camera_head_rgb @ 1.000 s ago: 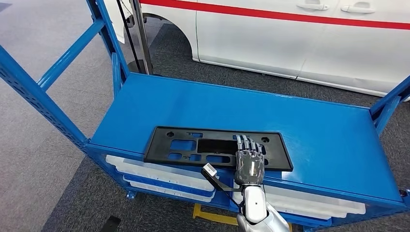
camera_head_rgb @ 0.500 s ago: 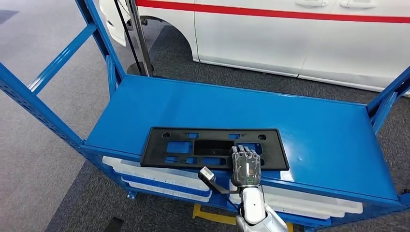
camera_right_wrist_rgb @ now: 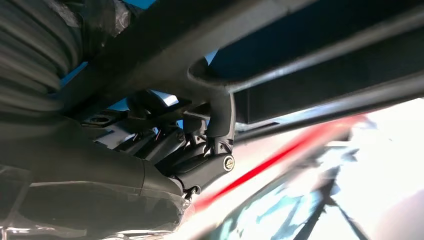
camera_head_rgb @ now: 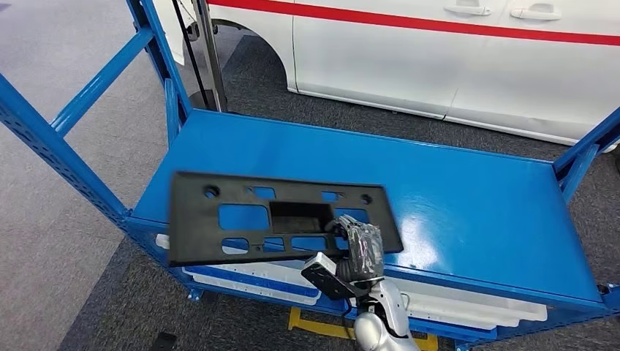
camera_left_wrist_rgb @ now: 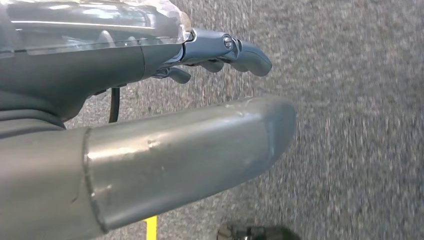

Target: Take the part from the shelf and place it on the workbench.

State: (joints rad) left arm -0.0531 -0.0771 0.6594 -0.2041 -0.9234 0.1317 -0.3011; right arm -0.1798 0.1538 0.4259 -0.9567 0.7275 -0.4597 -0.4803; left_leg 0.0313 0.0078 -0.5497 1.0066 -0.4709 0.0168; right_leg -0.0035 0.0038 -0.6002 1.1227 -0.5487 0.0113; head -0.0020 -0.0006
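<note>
Right hand: the right hand point(camera_head_rgb: 358, 252) gripped the black part point(camera_head_rgb: 274, 216) near its right near corner, fingers curled down through one cutout, with the rest of the plate free.
Right wrist close-up: the dark fingers point(camera_right_wrist_rgb: 205, 165) were hooked around a rib of the part point(camera_right_wrist_rgb: 280, 65), so the hold looked like a hook rather than a full clamp.
Left hand: the left hand point(camera_left_wrist_rgb: 165, 125) hung over grey carpet point(camera_left_wrist_rgb: 360, 120), fingers loosely apart and holding nothing.
Part position: the plate sat lifted and tilted above the front edge of the blue shelf point(camera_head_rgb: 468, 190), its left end jutting past that edge over the white trays point(camera_head_rgb: 241, 281) below.
Risk, swing: held at 1 end, the long plate could pivot and slip from the fingers, in my judgement.
Risk, snag: its far left corner could catch the blue upright point(camera_head_rgb: 51, 139) when the robot turned away.
Far background: a white car point(camera_head_rgb: 453, 58) stood beyond the shelf, well apart from the plate.
</note>
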